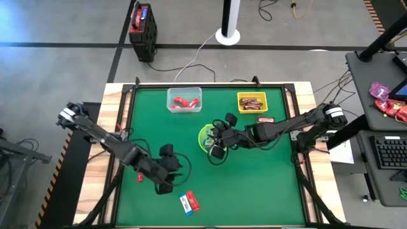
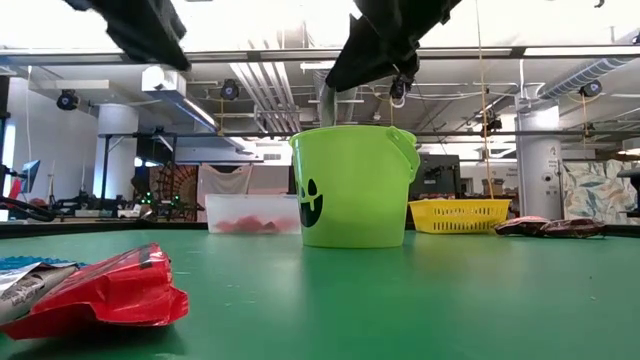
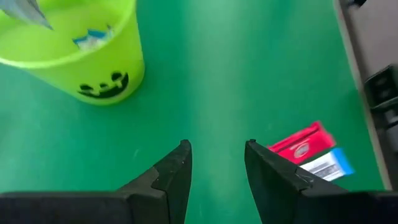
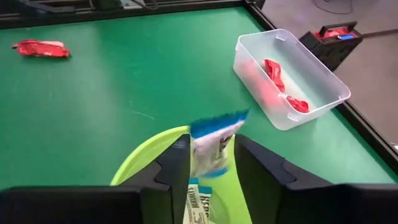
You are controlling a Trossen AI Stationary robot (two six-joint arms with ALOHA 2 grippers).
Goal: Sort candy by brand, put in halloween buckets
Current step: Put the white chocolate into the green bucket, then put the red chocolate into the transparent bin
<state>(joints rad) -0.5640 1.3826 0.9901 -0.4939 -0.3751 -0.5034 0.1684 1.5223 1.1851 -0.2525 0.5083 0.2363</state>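
The lime-green bowl (image 1: 208, 137) (image 2: 355, 185) stands mid-table with a blue-and-white candy (image 4: 199, 205) (image 3: 93, 37) in it. My right gripper (image 1: 216, 138) (image 4: 211, 155) hangs over its rim, open, with a blurred blue-and-white candy (image 4: 214, 140) between its fingers. My left gripper (image 1: 169, 168) (image 3: 217, 155) is open over bare table, left of and nearer than the bowl. A red candy (image 3: 301, 144) (image 1: 193, 203) and a blue-and-white one (image 3: 328, 165) (image 1: 184, 201) lie side by side near the table's near edge. The clear box (image 1: 184, 100) (image 4: 289, 78) holds red candies; the yellow basket (image 1: 252, 102) holds brown ones. My right gripper has the blue-and-white candy (image 4: 217, 130) standing between its spread fingers, above the bowl's opening. The candy is blurred, and I cannot tell whether either finger touches it.
A red candy (image 1: 140, 177) (image 4: 40, 48) lies near the table's left edge. Another wrapped candy (image 1: 266, 119) (image 2: 550, 228) lies just nearer than the yellow basket (image 2: 460, 214). Open green table lies between the bowl and the near edge.
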